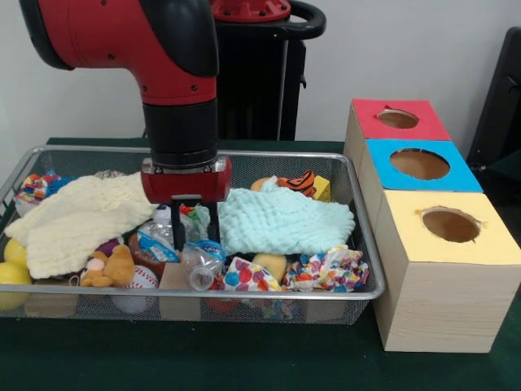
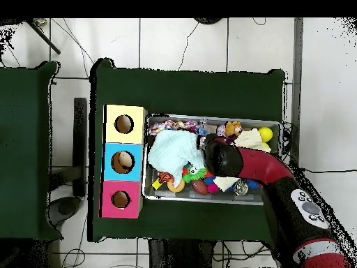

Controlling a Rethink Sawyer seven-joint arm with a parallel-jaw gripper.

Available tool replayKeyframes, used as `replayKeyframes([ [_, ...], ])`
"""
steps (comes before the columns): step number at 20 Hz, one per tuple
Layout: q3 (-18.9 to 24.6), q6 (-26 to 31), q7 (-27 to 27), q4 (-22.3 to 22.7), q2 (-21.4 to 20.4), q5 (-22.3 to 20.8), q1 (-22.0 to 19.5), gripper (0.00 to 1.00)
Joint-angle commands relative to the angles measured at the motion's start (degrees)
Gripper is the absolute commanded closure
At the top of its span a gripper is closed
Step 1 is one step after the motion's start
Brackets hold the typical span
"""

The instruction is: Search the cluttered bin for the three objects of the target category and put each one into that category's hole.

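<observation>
Now the bench [image 1: 244, 358] has a dark green cloth over it, and the wall behind the robot is plain white. From overhead the floor [image 2: 188, 42] shows pale tiles with thin cables across them, and a second green bench [image 2: 24, 139] stands apart at one side.

The bin [image 1: 370, 269] of silver wire mesh lies on the bench, on the left side in the front view, with its near rim well back from the near edge. Three boxes [image 1: 444, 277] stand in a row just beside its right end: yellow top nearest the camera, then blue, then red, each with a round hole.

Inside the bin are many things. A yellow cloth [image 1: 77, 220] lies at the left, a mint cloth [image 1: 285, 220] at the right. Between them I see plastic bottles [image 1: 191, 244], a baseball [image 1: 140, 279] and a small brown plush toy [image 1: 110, 267]. A yellow ball [image 1: 12, 273] is at the left end, and a striped orange toy [image 1: 297, 182] at the far rim.

The arm [image 1: 175, 73] comes down over the middle of the bin. Its fingers [image 1: 194, 224] are narrow, a small gap between them, with their tips among the bottles; I cannot tell if they touch anything.
</observation>
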Motion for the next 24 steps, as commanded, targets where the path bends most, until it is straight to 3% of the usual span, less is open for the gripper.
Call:
replayKeyframes([
  [1, -0.5, -0.5, 6.1, 4.6, -0.8, -1.8, 2.1, 1.0],
  [24, -1.4, -0.4, 6.8, 7.2, -2.9, -0.8, 5.1, 1.0],
])
